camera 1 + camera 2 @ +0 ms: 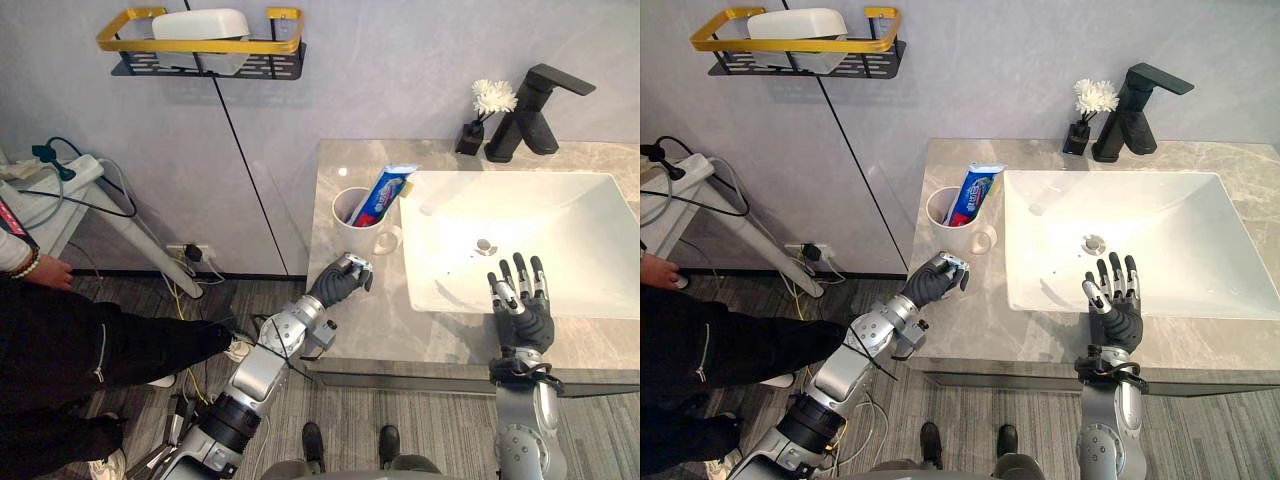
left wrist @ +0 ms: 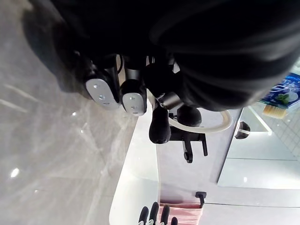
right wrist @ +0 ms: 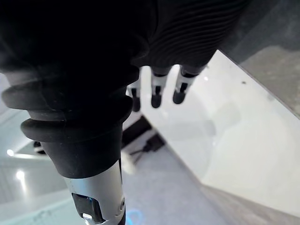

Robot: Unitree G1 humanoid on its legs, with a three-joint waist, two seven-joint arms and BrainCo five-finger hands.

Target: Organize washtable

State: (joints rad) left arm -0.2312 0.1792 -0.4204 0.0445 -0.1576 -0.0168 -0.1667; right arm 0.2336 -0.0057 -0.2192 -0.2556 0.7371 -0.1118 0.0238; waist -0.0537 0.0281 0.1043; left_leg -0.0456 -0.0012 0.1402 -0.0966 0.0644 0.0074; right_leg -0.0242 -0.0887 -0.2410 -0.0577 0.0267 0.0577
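A white mug (image 1: 352,226) stands on the grey marble countertop (image 1: 345,320), left of the sink (image 1: 560,225). A blue and red toothpaste tube (image 1: 384,193) leans in it, top tilted toward the sink. My left hand (image 1: 338,284) rests on the counter just in front of the mug, fingers curled, with nothing visibly held. In the left wrist view the mug's handle (image 2: 224,125) and the tube (image 2: 284,93) show past the curled fingers (image 2: 133,101). Over the sink's front rim, my right hand (image 1: 522,305) is held with its fingers straight.
A black faucet (image 1: 530,110) and a small black vase of white flowers (image 1: 487,108) stand behind the sink. A yellow-railed wall shelf (image 1: 205,50) holds a white box. A person (image 1: 60,340) in black stands at the left, beside cables and a power strip (image 1: 70,175).
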